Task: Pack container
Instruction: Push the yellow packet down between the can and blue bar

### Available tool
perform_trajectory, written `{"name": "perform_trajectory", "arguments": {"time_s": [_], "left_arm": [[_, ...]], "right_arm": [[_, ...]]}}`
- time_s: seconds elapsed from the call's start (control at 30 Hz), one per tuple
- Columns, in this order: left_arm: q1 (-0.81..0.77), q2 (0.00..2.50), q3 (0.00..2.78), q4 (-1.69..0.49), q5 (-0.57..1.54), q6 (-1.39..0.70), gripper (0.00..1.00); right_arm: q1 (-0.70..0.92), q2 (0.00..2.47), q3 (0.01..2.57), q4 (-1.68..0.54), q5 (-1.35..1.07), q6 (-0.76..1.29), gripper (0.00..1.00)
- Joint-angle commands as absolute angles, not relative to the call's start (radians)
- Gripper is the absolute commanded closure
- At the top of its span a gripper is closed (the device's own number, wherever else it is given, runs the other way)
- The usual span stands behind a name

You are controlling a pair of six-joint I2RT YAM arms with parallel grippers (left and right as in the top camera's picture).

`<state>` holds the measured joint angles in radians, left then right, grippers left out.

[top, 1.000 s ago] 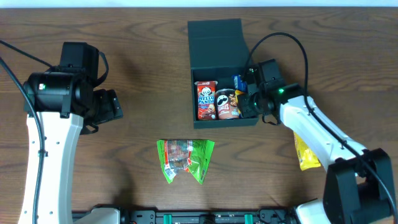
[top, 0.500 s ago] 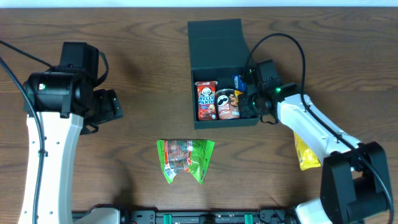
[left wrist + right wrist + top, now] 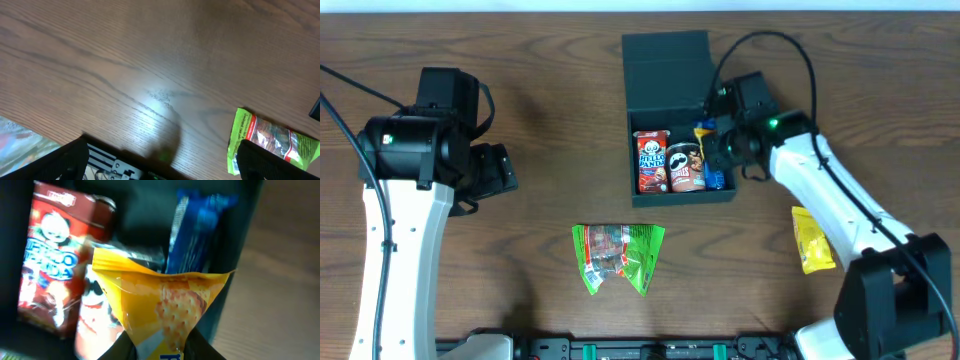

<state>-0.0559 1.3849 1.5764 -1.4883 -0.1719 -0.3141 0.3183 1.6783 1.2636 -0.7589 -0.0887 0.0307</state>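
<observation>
Where my right fingers [image 3: 205,347] pinch one end of a crinkly yellow cracker packet [image 3: 165,300], it hangs over the right side of the dark teal square box [image 3: 665,70], which sits open on the wooden table [image 3: 520,60]. Well left of the box, my left fingers [image 3: 70,160] gape wide, holding nothing.

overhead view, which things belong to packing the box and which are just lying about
Job: dark teal square box; red panda carton, crisp can, blue packet inside; yellow cracker packet pinched by right gripper; likely green foil packet, loose yellow packet waiting on table.
Lying about: black rail at table edge.
</observation>
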Motion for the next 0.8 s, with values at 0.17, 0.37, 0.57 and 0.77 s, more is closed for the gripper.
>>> {"name": "perform_trajectory", "arguments": {"time_s": [0.17,0.37,0.57,0.77], "left_arm": [[-0.051,1.386,1.573,-1.491,-0.186,-0.318,0.05],[-0.051,1.386,1.573,-1.491,-0.186,-0.318,0.05],[-0.051,1.386,1.573,-1.491,-0.186,-0.318,0.05],[-0.051,1.386,1.573,-1.491,-0.186,-0.318,0.05]], "right_arm": [[0.357,1.679,1.392,-0.818,-0.08,-0.231,0.81],[0.368,1.679,1.392,-0.814,-0.117,-0.341,0.83],[0.367,1.679,1.392,-0.798,-0.123,-0.48,0.84],[0.367,1.679,1.392,-0.759,-0.179,-0.641,0.86]]}}
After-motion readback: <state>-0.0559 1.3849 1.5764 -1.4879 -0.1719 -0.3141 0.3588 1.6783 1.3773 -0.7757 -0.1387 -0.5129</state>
